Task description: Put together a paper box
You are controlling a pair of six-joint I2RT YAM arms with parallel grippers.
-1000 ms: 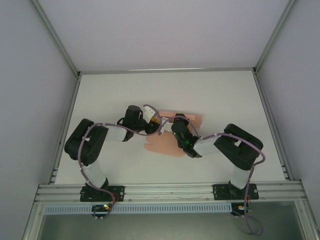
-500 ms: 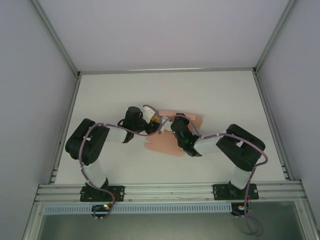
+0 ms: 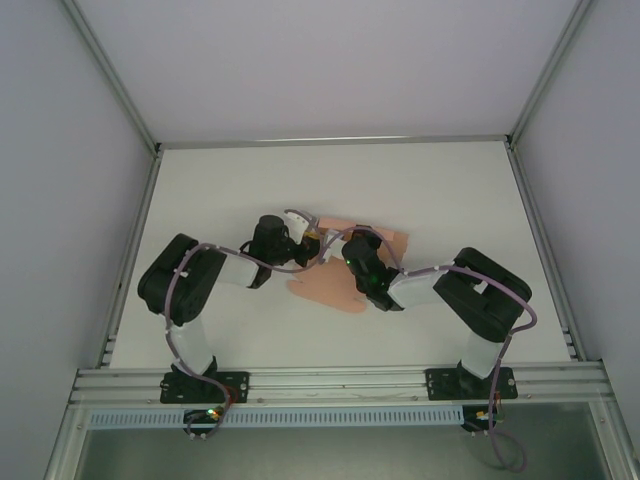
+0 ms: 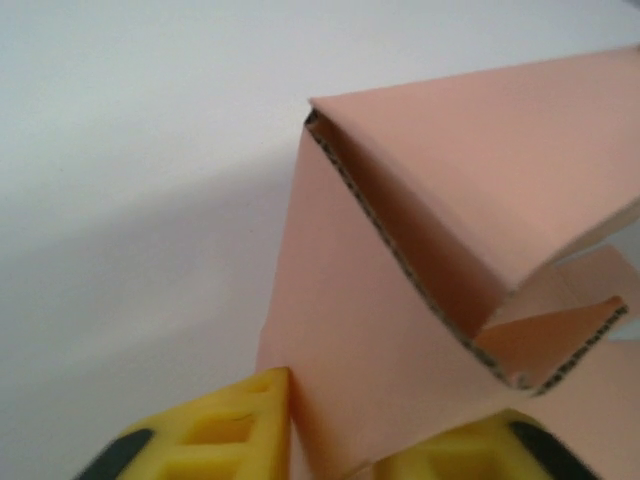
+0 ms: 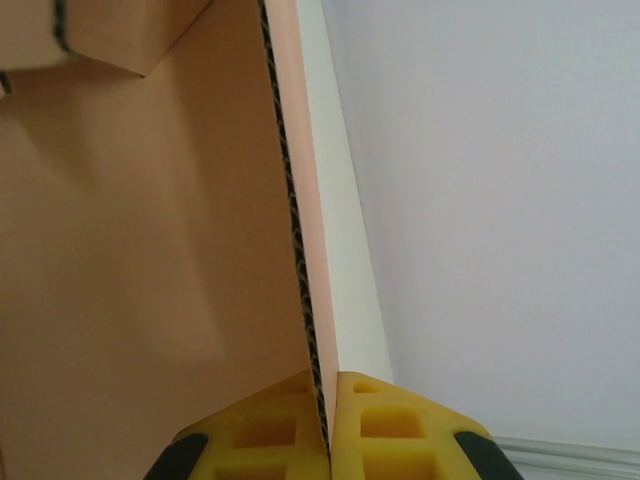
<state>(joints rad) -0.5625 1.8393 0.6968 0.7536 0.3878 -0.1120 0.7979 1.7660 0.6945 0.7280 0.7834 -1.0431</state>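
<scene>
The box [image 3: 325, 288] lies about the middle of the white counter [image 3: 430, 190], not yet closed up: a salmon-pink sheet, partly flat, with both arms bent in over it from either side. The left tool [image 3: 310, 238] comes at its far left corner, and the right tool [image 3: 350, 244] sits just beside it on the far edge. The two tools are close together, almost nose to nose.

From the left wrist, the box [image 4: 480, 180] shows folded panels rising off the counter, their corrugated edges dark. One panel runs down between the yellow fingers [image 4: 225, 430], but the left tool [image 4: 330, 445] doesn't grip the card, its jaws partly open around it.

From the right wrist, a wall of the box [image 5: 150, 250] stands on edge, with a smaller flap folded in at the top left. Its thin cut edge drops straight into the right tool [image 5: 328, 412], whose yellow fingers [image 5: 390, 420] press on it from both sides.
</scene>
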